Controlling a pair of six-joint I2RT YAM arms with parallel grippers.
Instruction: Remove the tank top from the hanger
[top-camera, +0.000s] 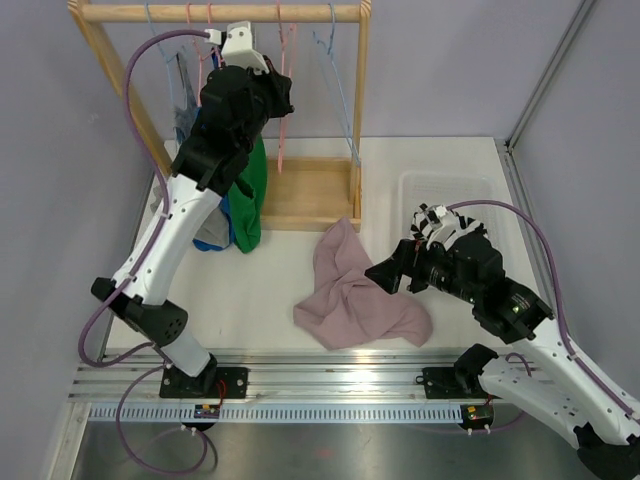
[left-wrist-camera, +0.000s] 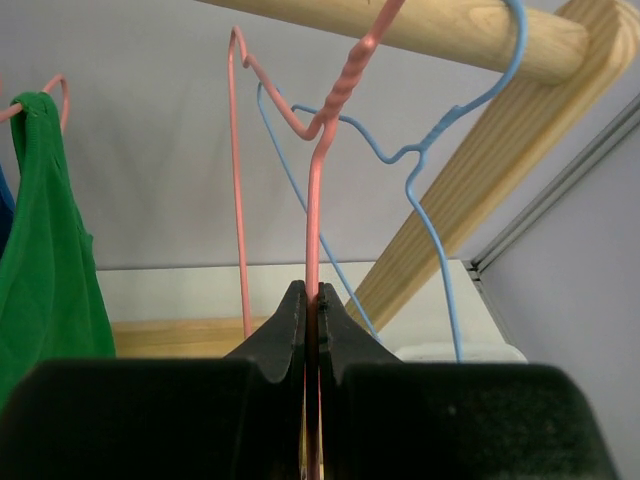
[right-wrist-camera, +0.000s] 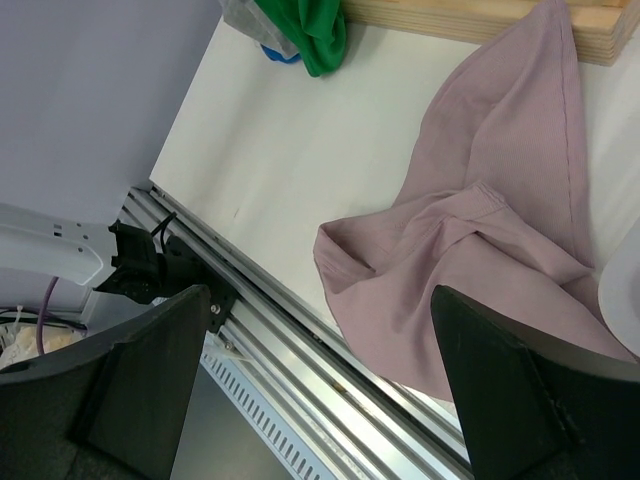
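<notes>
A pink tank top (top-camera: 355, 290) lies crumpled on the white table, in front of the wooden rack; it also shows in the right wrist view (right-wrist-camera: 480, 230). My left gripper (top-camera: 280, 95) is raised at the rack's rail and shut on the bare pink wire hanger (left-wrist-camera: 318, 200), which hangs from the rail with nothing on it. In the left wrist view the left gripper (left-wrist-camera: 311, 295) pinches the hanger's straight wire. My right gripper (top-camera: 385, 272) is open and empty, just right of the pink top; in its wrist view the right gripper (right-wrist-camera: 315, 300) hovers over the top's near edge.
A green tank top (top-camera: 250, 195) hangs on another hanger left of my left gripper, with blue and grey garments (top-camera: 212, 235) beside it. An empty blue hanger (left-wrist-camera: 420, 160) hangs to the right. The rack's base (top-camera: 305, 190) and a white tray (top-camera: 450, 190) stand behind.
</notes>
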